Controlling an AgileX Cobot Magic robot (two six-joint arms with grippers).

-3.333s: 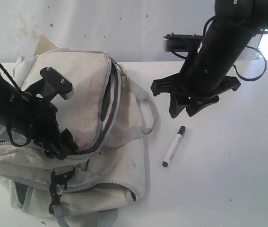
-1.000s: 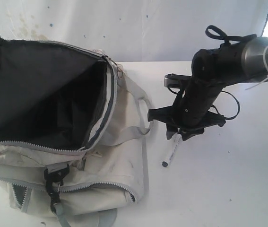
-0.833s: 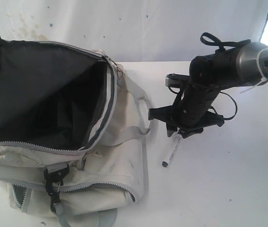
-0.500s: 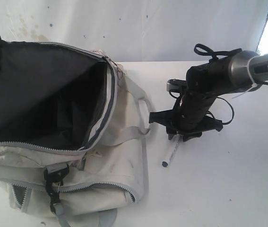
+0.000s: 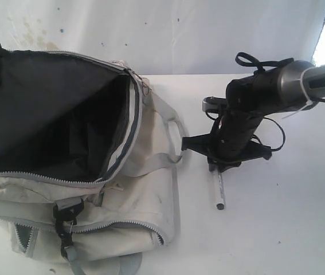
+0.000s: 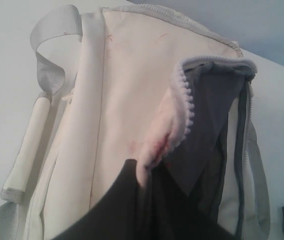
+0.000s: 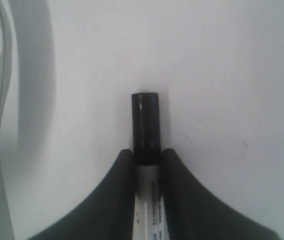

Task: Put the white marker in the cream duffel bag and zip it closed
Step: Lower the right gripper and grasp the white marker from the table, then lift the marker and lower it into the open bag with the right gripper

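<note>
The cream duffel bag (image 5: 145, 189) lies on the left of the white table with its flap raised and its dark lining (image 5: 53, 126) showing. My left gripper (image 6: 144, 175) is shut on the zipper edge of the flap of the cream duffel bag (image 6: 116, 90) and holds it up. To the right of the bag the white marker (image 5: 219, 192) rests on the table, black tail end toward the front. My right gripper (image 5: 218, 167) is down on it. In the right wrist view my right gripper (image 7: 147, 152) presses both sides of the white marker (image 7: 149, 200), and the black cap sticks out past the tips.
A grey carry strap (image 5: 173, 137) loops off the bag toward the marker. A black clip (image 5: 65, 220) hangs at the bag's front. A cable (image 5: 274, 123) trails behind the right arm. A white wall (image 5: 179, 34) stands behind the table.
The right gripper came down and shut on the marker, which swung from slanting to pointing straight at the front. Before that, the bag's flap went from lying down to raised.
</note>
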